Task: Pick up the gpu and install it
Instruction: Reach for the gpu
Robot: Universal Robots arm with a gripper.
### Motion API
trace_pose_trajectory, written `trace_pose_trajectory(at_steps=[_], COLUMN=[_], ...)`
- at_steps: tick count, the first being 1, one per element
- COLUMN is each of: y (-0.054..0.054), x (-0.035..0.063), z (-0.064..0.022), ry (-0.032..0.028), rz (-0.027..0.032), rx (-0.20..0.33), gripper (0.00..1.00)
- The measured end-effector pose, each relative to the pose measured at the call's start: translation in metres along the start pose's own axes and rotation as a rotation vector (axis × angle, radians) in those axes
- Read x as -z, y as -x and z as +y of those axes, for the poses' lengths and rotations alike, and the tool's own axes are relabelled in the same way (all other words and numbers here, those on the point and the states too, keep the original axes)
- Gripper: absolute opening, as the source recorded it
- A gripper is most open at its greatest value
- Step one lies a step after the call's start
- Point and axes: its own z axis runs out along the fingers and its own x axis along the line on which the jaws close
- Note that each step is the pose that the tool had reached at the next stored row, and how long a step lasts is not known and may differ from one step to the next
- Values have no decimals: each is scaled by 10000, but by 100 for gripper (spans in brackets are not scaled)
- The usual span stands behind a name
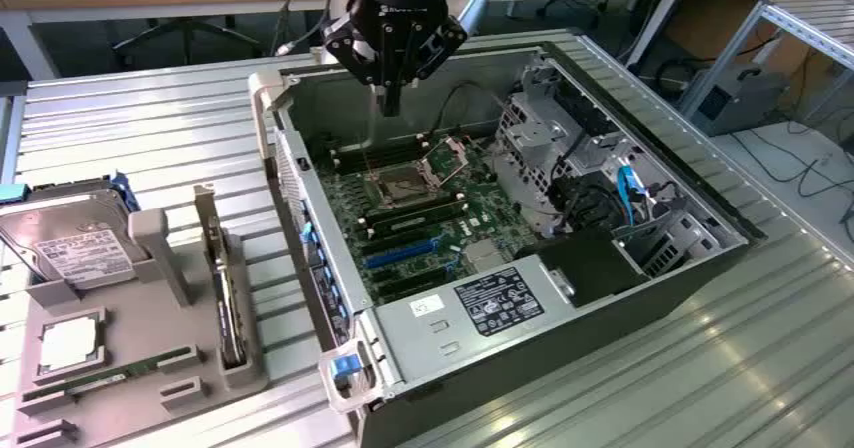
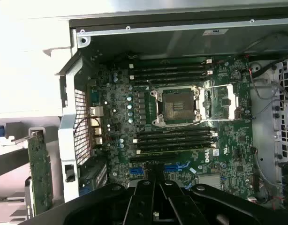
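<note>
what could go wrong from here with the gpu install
The gripper is shut above the open computer case, over the motherboard's uncovered CPU socket; a descent here might strike it. The gpu stands on edge in a narrow slot of the grey holder, so a slightly off grasp may tip or jam it.

Black gripper [image 1: 388, 106], dark green motherboard [image 1: 424, 200] with blue slots [image 1: 400, 255], black computer case [image 1: 641, 308], silver ribbed table [image 1: 134, 118], grey tray [image 1: 147, 338] holding a silver hard drive [image 1: 67, 243] and a dark gpu [image 1: 230, 308] with silver bracket.
</note>
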Motion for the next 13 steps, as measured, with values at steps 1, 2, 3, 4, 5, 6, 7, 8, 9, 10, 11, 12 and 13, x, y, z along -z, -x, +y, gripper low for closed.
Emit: trace_pose_trajectory(at_steps=[1,2,3,4,5,6,7,8,9,10,11,12,13], y=[0,0,0,0,0,0,0,0,0,0,0,0,-12], x=[0,0,0,0,0,0,0,0,0,0,0,0,0], z=[0,0,0,0,0,0,0,0,0,0,0,0,-1], ry=[0,0,0,0,0,0,0,0,0,0,0,0,0], rz=[0,0,1,0,0,0,0,0,0,0,0,0,-1], rx=[-1,0,0,0,0,0,-1,0,0,0,-1,-1,-3], gripper=[11,11,11,11,11,11,11,11,11,11,11,11,11])
